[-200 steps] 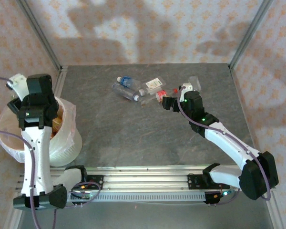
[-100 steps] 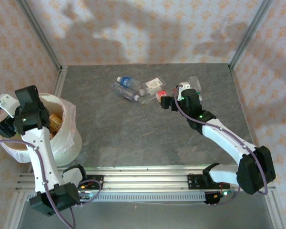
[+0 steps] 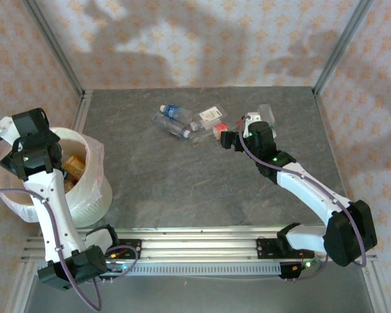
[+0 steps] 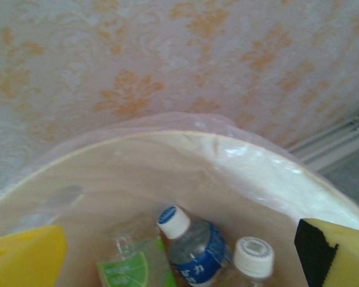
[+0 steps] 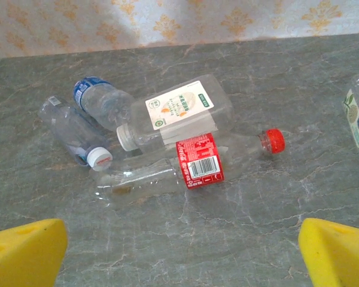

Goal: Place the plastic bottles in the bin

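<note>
Left arm (image 3: 49, 195) has swung further back over the bin (image 3: 94, 195) since 1 s ago. Left tool (image 4: 179, 257), shut then, now gapes empty. Below it a blue-label bottle (image 4: 194, 248) lies in the bin, cap toward the far rim.

Right tool (image 5: 180, 254) is unchanged, spread wide above the tabletop (image 3: 182, 189). Red-label bottle (image 5: 194, 161) lies left-right, cap pointing right. White-label bottle (image 5: 179, 110) touches it, cap pointing left.

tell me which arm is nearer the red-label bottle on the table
Right. The right arm is just short of the red-label bottle, jaws open toward it; the left arm is far off, over the bin.
</note>
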Controlling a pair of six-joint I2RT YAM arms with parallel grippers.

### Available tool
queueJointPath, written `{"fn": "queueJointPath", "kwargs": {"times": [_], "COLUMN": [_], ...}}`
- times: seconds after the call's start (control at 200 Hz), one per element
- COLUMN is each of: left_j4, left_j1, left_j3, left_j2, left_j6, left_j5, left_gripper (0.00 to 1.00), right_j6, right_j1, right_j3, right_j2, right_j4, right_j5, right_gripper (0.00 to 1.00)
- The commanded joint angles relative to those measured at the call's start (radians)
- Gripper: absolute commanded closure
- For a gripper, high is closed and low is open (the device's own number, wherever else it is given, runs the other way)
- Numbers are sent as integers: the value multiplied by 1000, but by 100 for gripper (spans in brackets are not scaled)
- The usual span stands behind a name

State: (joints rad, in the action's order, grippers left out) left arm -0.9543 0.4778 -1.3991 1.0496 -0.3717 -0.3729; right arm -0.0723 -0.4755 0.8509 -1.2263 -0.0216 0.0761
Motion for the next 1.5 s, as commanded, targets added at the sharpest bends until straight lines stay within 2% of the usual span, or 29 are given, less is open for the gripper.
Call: {"fn": "queueJointPath", "kwargs": {"times": [0.0, 0.125, 0.28, 0.39, 0.57, 0.736, 0.876, 0.996, 1.126, 1.186, 1.291, 1.496], "left_j4": [-28, -25, 59, 114, 190, 208, 230, 265, 354, 320, 214, 254], "left_j1": [-30, -71, -119, -184, -409, -645, -760, -798, -802, -805, -802, -772], "left_j3": [-50, -92, -106, -138, -192, -289, -355, -366, -367, -414, -511, -519], "left_j2": [-12, -8, -20, -7, 61, 217, 343, 444, 588, 680, 831, 1028], "left_j6": [-18, -36, -116, -148, -183, -189, -196, -264, -386, -412, -444, -556], "left_j5": [55, 159, 412, 514, 511, 446, 390, 374, 467, 467, 401, 403], "left_gripper": [0, 1, 1, 1, 1, 1, 1, 0, 0, 0, 0, 3], "right_j6": [-15, -22, -31, -28, -38, -43, -46, -46, -58, -58, -57, -70], "right_j1": [-3, -3, -3, -4, -3, -4, -4, -3, -3, -4, -3, -3], "right_j3": [-5, -7, -15, -18, -21, -24, -38, -59, -75, -72, -69, -65], "right_j2": [31, 34, 37, 37, 37, 72, 102, 135, 167, 178, 195, 214], "right_j4": [21, 24, 38, 39, 23, 13, 7, 6, 3, -11, -40, -105], "right_j5": [-37, -49, -66, -76, -88, -103, -142, -180, -228, -234, -233, -241], "right_gripper": [1, 1, 1, 1, 1, 1, 1, 1, 1, 1, 1, 1]}}
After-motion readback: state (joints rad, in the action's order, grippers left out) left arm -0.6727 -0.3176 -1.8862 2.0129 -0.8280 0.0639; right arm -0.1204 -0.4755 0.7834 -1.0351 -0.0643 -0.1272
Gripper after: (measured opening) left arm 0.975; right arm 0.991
